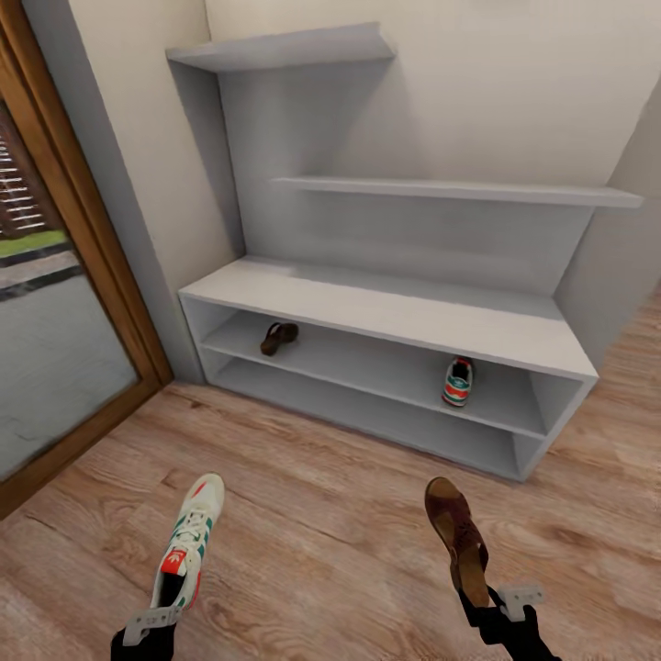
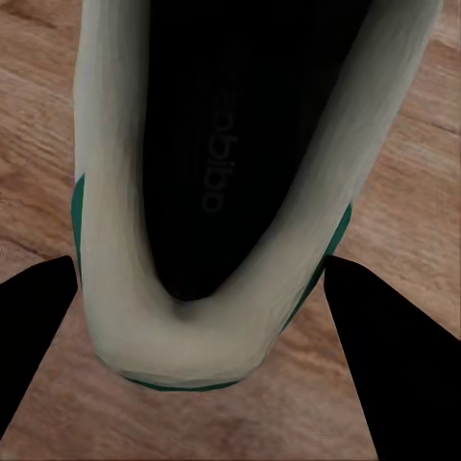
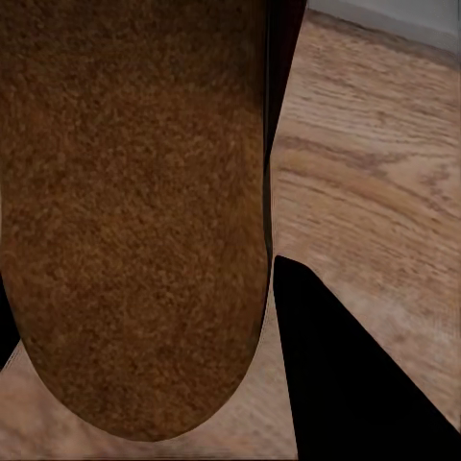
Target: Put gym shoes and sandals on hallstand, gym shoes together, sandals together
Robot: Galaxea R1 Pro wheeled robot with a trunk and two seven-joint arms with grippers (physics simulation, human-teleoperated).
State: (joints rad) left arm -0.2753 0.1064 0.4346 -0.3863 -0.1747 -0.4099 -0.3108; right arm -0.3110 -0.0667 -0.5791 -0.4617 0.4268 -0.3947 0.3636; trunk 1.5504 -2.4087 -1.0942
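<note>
The left claw (image 1: 158, 617) grips a light, stiff-heeled gym shoe (image 1: 191, 537) by its heel collar and the right claw (image 1: 496, 601) pinches a floppier sandal (image 1: 456, 537) at its heel, both above the corridor floor (image 1: 321, 542), a secure hold likely.

White gym shoes (image 1: 190, 542) carry green stripes and red-orange marks; sandals (image 1: 456, 537) are dark brown; the hallstand (image 1: 386, 317) is pale grey; the floor (image 1: 321, 532) is brown wood-grain.

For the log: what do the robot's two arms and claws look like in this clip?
Both arms end in matte black, blocky segments. Each carries a pale grey bracket-like claw piece: left claw, right claw. In the wrist views the fingers appear as plain black wedges. No cables are visible.
</note>
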